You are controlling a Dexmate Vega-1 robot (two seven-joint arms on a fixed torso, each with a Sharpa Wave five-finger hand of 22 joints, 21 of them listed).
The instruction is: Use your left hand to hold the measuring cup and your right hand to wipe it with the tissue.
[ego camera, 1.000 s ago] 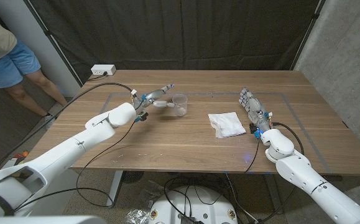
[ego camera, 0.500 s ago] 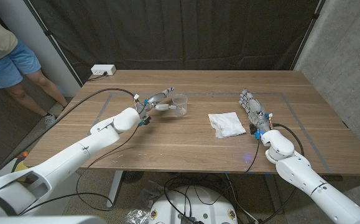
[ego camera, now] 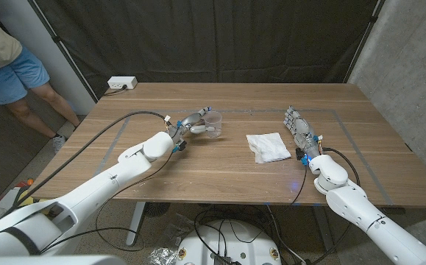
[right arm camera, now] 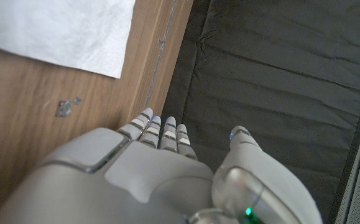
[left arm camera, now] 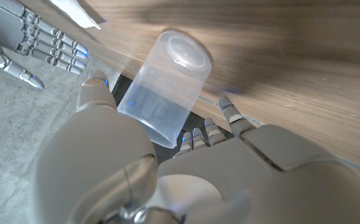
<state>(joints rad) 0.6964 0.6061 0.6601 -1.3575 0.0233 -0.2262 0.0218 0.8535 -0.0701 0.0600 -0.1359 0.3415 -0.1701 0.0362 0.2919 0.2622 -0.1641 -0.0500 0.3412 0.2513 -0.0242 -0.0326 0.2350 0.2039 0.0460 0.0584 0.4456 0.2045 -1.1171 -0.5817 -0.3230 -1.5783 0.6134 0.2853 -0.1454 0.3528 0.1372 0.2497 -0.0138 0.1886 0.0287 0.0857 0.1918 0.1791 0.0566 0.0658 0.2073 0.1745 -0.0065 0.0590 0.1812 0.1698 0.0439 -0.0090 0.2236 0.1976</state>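
The clear plastic measuring cup (ego camera: 212,124) stands upright left of the table's middle. My left hand (ego camera: 189,124) reaches it from the left, its thumb and fingers spread on either side. In the left wrist view the cup (left arm camera: 164,81) sits between the thumb (left arm camera: 96,87) and the fingers (left arm camera: 230,111), with a gap on the finger side. The white tissue (ego camera: 268,146) lies crumpled on the table right of the middle. My right hand (ego camera: 299,129) stands just right of the tissue with fingers straight, holding nothing. The tissue's edge (right arm camera: 61,31) also appears beside my right hand (right arm camera: 155,168).
A white power strip (ego camera: 121,83) sits at the table's far left corner. A black cable (ego camera: 121,122) runs along my left arm. A person (ego camera: 6,62) stands beyond the left end of the table. A small scrap (right arm camera: 64,107) lies on the wood near the tissue.
My left hand has slid right toward the cup, and its fingers now bracket it. The cup, the tissue and my right hand have not moved.
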